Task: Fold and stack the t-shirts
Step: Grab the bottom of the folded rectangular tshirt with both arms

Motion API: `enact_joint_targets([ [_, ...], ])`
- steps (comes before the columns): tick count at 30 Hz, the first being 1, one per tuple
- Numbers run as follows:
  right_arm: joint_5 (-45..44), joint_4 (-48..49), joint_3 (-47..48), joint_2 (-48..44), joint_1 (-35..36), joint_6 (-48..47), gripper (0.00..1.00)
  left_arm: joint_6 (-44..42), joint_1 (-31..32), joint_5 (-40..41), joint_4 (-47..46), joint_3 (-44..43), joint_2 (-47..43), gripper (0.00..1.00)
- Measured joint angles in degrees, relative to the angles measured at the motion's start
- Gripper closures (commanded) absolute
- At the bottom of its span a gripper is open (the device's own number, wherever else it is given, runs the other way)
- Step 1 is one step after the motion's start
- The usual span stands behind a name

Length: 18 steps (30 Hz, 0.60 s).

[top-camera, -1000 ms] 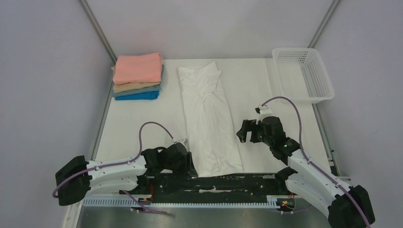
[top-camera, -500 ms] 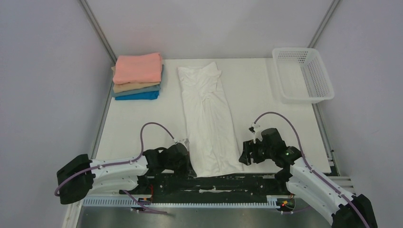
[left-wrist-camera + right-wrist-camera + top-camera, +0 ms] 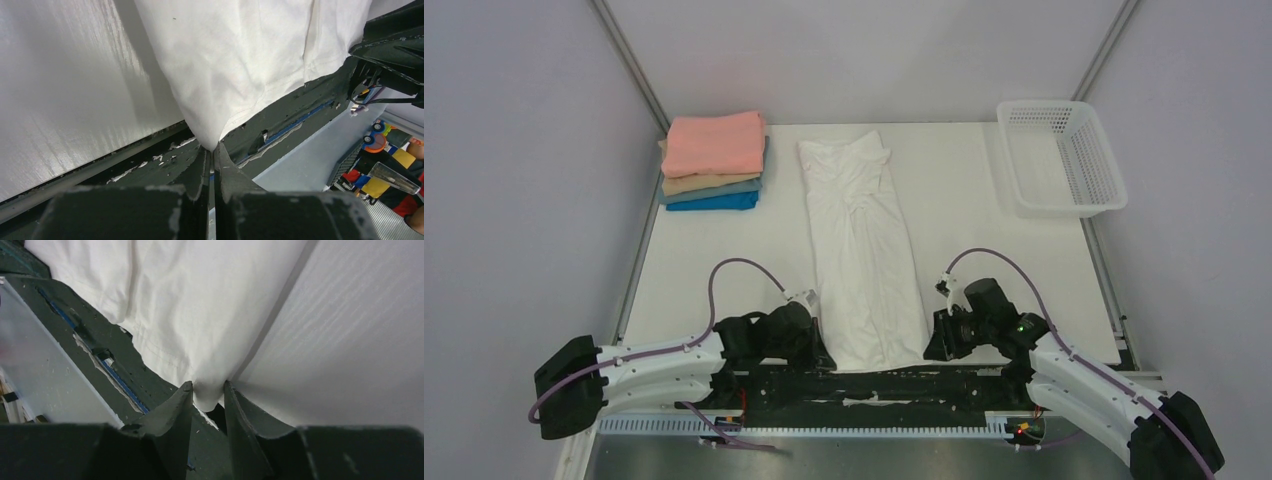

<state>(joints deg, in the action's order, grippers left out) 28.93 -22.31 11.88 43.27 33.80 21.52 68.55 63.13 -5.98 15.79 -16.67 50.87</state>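
Observation:
A plain white t-shirt point(image 3: 864, 250) lies as a long narrow strip down the middle of the table, collar far, hem near. My left gripper point(image 3: 824, 358) point(image 3: 214, 149) is shut on the hem's near left corner point(image 3: 210, 135). My right gripper point(image 3: 929, 350) point(image 3: 207, 387) has its fingers close on either side of the near right corner point(image 3: 206, 395), which is bunched between them and touches both. At the far left stands a stack of folded t-shirts: salmon pink point(image 3: 714, 143) on top, then tan point(image 3: 707, 183), grey-blue point(image 3: 742, 188) and bright blue point(image 3: 712, 202).
A white mesh basket point(image 3: 1049, 105) stands at the far right corner. The white table point(image 3: 984, 200) ends at a dark mounting rail point(image 3: 904, 382) right behind both grippers. Metal frame posts rise at the two far corners.
My right arm has swung back and down from mid-table to the shirt's near right corner, and its jaws have narrowed round it. My left gripper has closed on the near left corner.

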Motion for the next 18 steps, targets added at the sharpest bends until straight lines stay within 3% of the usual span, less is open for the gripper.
enact_joint_targets([
  [3, -0.9, -0.9, -0.1, 0.2, 0.4, 0.2, 0.99, 0.2, 0.0, 0.0, 0.4, 0.2, -0.3, 0.98],
  [12, -1.8, -0.7, 0.2, -0.2, 0.9, 1.4, 1.0, -0.2, 0.0, 1.0, 0.7, -0.4, -1.6, 0.98],
  [18, -3.8, 5.8, 2.8, -0.6, 1.0, 3.7, 1.0, -3.7, -3.0, 4.0, 2.1, -8.0, 0.2, 0.98],
])
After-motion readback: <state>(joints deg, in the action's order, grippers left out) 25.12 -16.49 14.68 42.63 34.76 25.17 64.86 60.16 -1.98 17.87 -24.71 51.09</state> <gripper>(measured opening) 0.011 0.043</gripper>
